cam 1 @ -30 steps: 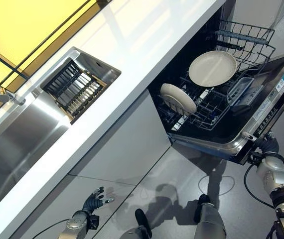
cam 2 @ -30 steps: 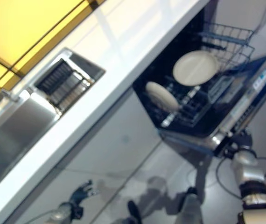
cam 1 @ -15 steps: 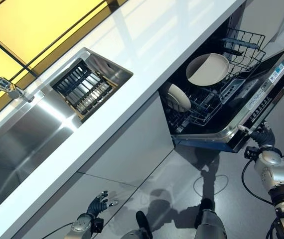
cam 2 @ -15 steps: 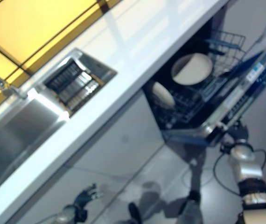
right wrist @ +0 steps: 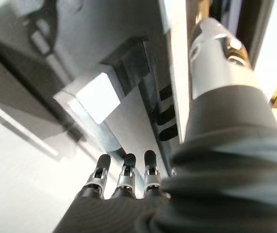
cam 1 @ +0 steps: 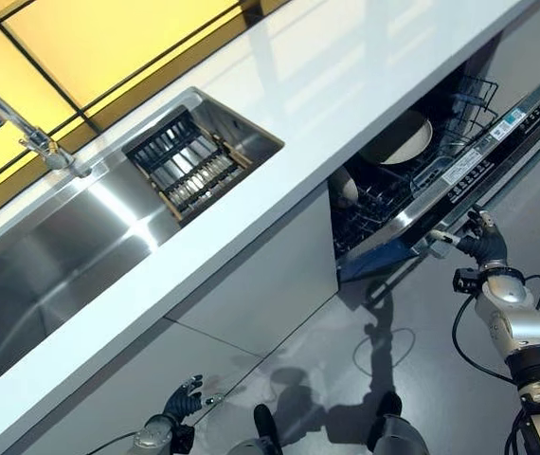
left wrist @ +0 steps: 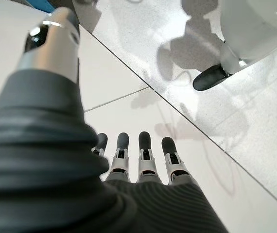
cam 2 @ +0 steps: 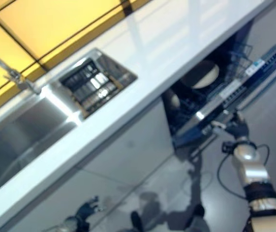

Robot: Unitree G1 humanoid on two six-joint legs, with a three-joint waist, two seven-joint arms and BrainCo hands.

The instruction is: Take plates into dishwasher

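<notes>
So the plates are already sitting in the rack inside the dishwasher, one big pale one near the back and a smaller one toward the front, and what's left looks like getting the door shut. The right hand is up under the door's outer edge by the handle bar, fingers straight and relaxed, pressing rather than gripping as far as I can tell. The door is partway up, not latched. If I were doing this I'd keep the push square on the door face near that edge and go slow near the top so the rack doesn't rattle the plates, then press until it seats under the worktop. The left hand hangs low, well away from the dishwasher, fingers loose and holding nothing.
</notes>
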